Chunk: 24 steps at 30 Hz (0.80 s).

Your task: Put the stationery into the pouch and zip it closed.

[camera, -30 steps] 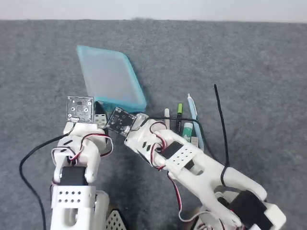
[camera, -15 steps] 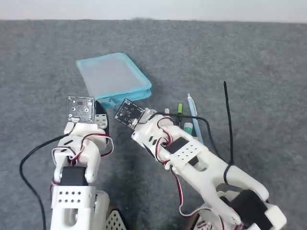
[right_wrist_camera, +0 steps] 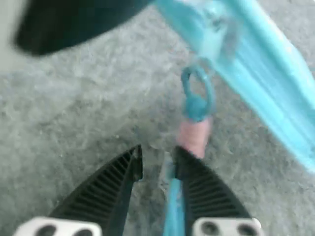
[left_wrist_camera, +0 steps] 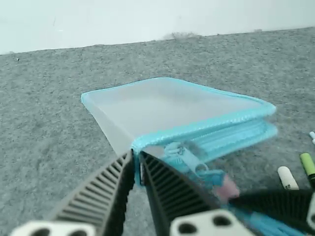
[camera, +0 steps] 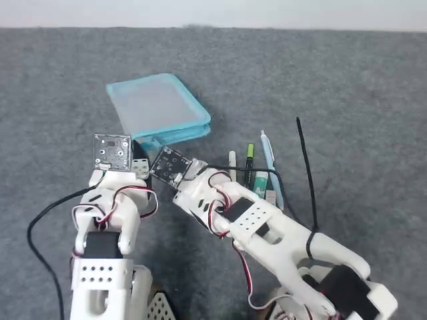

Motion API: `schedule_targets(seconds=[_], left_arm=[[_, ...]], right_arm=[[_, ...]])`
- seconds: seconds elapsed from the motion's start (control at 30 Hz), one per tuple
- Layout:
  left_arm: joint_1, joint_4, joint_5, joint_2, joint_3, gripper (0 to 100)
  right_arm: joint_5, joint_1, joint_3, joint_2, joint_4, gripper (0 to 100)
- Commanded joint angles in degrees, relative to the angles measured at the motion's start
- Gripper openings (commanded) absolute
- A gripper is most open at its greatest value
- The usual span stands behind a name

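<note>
place: robot lab bench | cues: grey felt tabletop (camera: 360, 80); bare white wall (camera: 213, 12)

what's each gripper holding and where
Left gripper pinches the pouch at its corner beside the zipper end; right gripper is open, clamping nothing.

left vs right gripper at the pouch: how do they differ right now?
Jaws: the left gripper is pinched almost shut, while the right gripper has a clear gap.
Hold: the left gripper clamps the pouch at its corner. The right gripper sits just short of the zipper pull, with the pull's strap trailing between its jaws and not visibly clamped.
Shared: both sit close together at the pouch's zipper end.
</note>
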Motion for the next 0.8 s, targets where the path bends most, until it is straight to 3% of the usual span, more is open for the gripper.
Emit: schedule_targets(seconds=[0.0,0.47,0.63,0.77], left_arm=[[-0.97,-0.18,-0.62,-0.97,-3.91,1],[-3.87,-0.44,-0.7,-0.97,-3.38,1],[-3.78,-0.26,-0.88,-0.97,-3.12,1],[-3.78,-0.26,-0.88,-0.97,-3.12,1]], right_arm=[[-0.35,-0.13,-3.87,-1.45,-3.56,17.2],[1.58,1.01,-12.92,8.57,-5.23,17.1],[1.58,1.19,-14.33,8.57,-5.05,0.0],[1.49,1.27,-14.33,8.57,-5.05,4.2]])
